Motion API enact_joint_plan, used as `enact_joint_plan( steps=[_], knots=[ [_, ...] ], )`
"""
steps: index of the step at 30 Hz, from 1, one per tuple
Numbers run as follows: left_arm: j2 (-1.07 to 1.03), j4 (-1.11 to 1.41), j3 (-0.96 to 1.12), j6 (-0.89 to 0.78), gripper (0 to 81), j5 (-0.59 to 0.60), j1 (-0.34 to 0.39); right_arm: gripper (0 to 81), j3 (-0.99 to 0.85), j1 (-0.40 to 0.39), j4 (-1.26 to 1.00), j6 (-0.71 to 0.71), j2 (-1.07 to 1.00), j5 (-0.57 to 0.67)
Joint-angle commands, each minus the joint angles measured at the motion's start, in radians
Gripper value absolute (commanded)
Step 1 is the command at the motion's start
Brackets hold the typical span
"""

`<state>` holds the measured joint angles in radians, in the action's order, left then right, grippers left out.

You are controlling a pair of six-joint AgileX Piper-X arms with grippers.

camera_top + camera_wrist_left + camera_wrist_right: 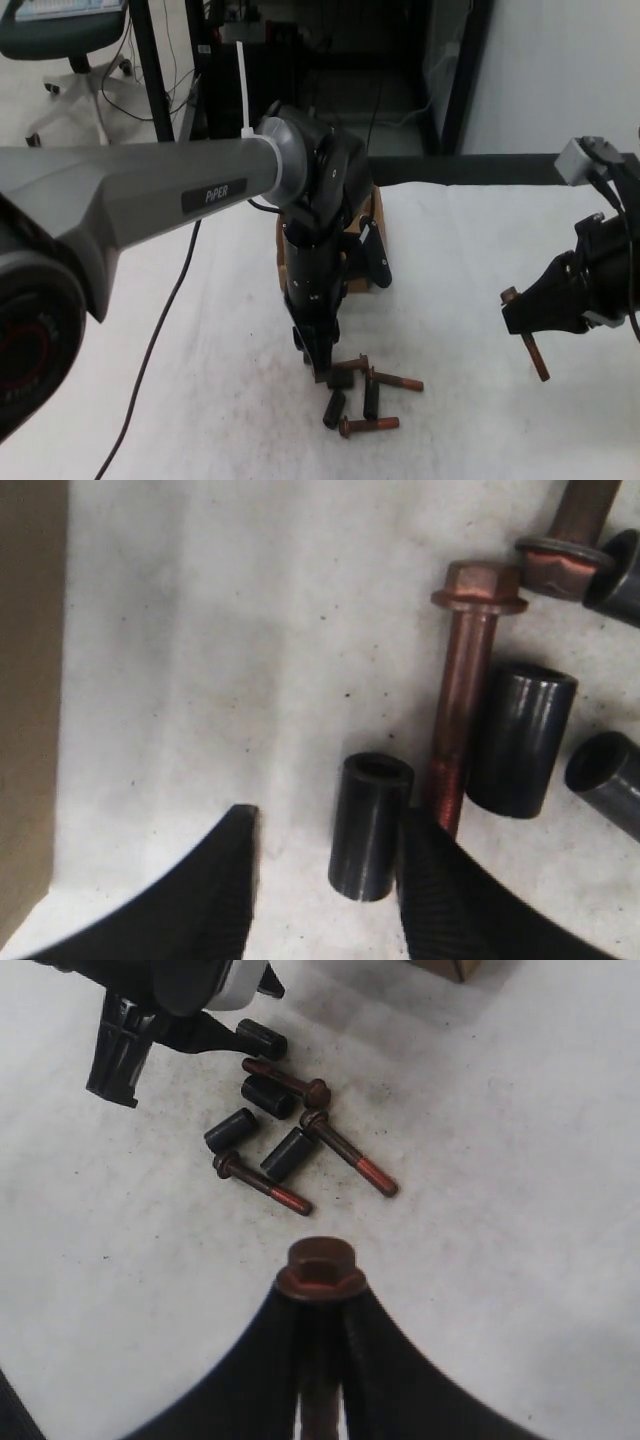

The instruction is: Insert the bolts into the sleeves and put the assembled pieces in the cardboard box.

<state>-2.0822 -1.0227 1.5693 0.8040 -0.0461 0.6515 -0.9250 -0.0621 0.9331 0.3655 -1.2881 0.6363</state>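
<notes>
Two robot arms work over a white-covered worktop [480, 430]. The left hand [318, 358] is down at a cluster of loose parts near the middle of the worktop's near edge, with its fingers [460, 905] spread wide. A short black sleeve [370, 825] lies on the worktop between them, right against one finger or just beside it and clear of the other; the hand grips nothing. Beside that sleeve lies a copper-coloured bolt [470, 680], its threaded tip near the same finger, then a second sleeve [520, 740] touching the bolt's shaft, a third sleeve [610, 780] and another bolt [570, 535]. The right wrist view shows three loose bolts and four sleeves in this cluster. The right hand [525, 320] is held above the worktop's right side, well apart from the cluster, its fingers closed tight on a bolt [318, 1270] just below its hex head. The cardboard box [28, 680] sits behind the left hand, toward the worktop's far edge.
</notes>
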Motion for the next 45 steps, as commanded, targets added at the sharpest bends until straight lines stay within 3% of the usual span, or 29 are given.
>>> enact_joint_plan(
  steps=[1, 39, 41, 44, 45],
  knots=[
    [0.004, -0.008, 0.005, 0.011, 41.3, -0.005, 0.000, 0.8, 0.000, 0.002, -0.006, 0.002, 0.016, 0.023],
    [-0.034, 0.029, 0.005, 0.022, 40.4, -0.005, 0.000, 0.8, 0.002, 0.002, -0.003, 0.002, 0.016, 0.023],
    [-0.034, 0.014, 0.005, 0.022, 28.1, -0.005, 0.000, 0.8, 0.002, 0.002, -0.003, 0.002, 0.016, 0.023],
    [-0.034, -0.014, 0.005, 0.025, 0.1, -0.011, 0.000, 0.8, 0.002, 0.002, -0.003, 0.002, 0.016, 0.023],
    [-0.034, -0.018, 0.005, 0.018, 0.4, -0.027, 0.000, 0.8, 0.002, 0.002, -0.003, 0.002, 0.016, 0.023]
  ],
)
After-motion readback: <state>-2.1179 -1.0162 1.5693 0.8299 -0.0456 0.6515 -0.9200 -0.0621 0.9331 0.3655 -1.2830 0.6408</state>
